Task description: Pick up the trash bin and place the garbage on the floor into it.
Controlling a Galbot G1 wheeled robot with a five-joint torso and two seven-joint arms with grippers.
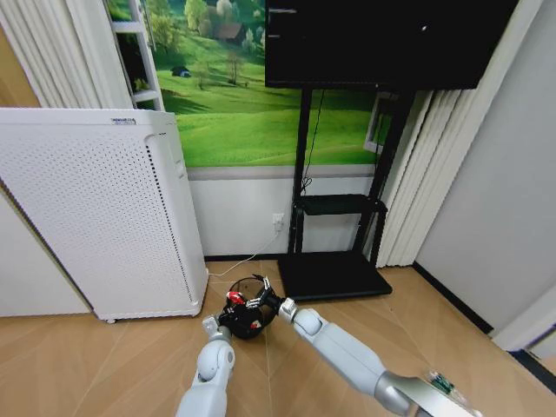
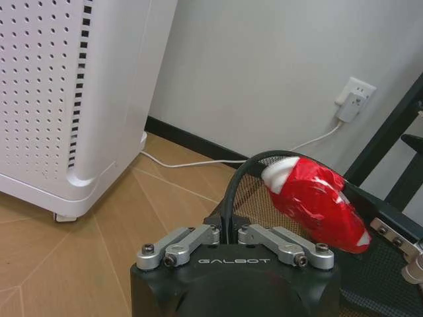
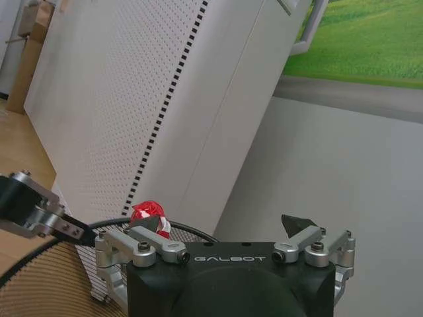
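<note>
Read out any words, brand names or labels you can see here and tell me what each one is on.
"GALBOT" on the body of the left end effector, which grips the bin rim.
"GALBOT" on the body of the right end effector, open over the bin.
A small label on top of the white appliance: too small to read.
The red-and-white wrapper: no readable print.

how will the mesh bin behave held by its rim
Probably light for its size: the trash bin is open wire mesh. Likely stiff too: its rim shows a clean round curve right where the left tool pinches it. Gripped at one side only, it may tilt or swing.
</note>
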